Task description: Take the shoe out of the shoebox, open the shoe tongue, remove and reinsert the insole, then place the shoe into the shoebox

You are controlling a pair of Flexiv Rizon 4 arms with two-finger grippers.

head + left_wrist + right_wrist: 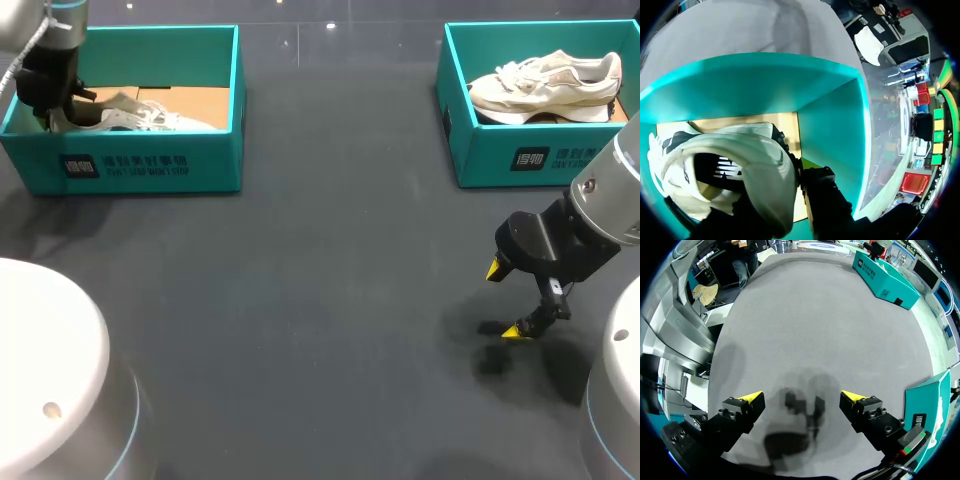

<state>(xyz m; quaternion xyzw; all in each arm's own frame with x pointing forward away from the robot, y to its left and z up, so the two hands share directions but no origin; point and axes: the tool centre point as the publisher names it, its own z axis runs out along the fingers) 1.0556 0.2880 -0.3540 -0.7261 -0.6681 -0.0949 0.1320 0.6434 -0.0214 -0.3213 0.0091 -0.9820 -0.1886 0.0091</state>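
Though lengthwise in its shoebox (pixel 150 165) (toe rightward), shoe (pixel 150 118) under left pincer (pixel 58 112), grip unclear; right pincer (pixel 507 300) agape.

Table (pixel 320 270) passable between left shoebox (pixel 130 170) and right shoebox (pixel 500 160).

Matt teal cardboard shoebox (pixel 150 165) on a matt grey table (pixel 300 290).

A dark grey matte table (pixel 300 250) spreads wide, with soft blurred shadows on it.
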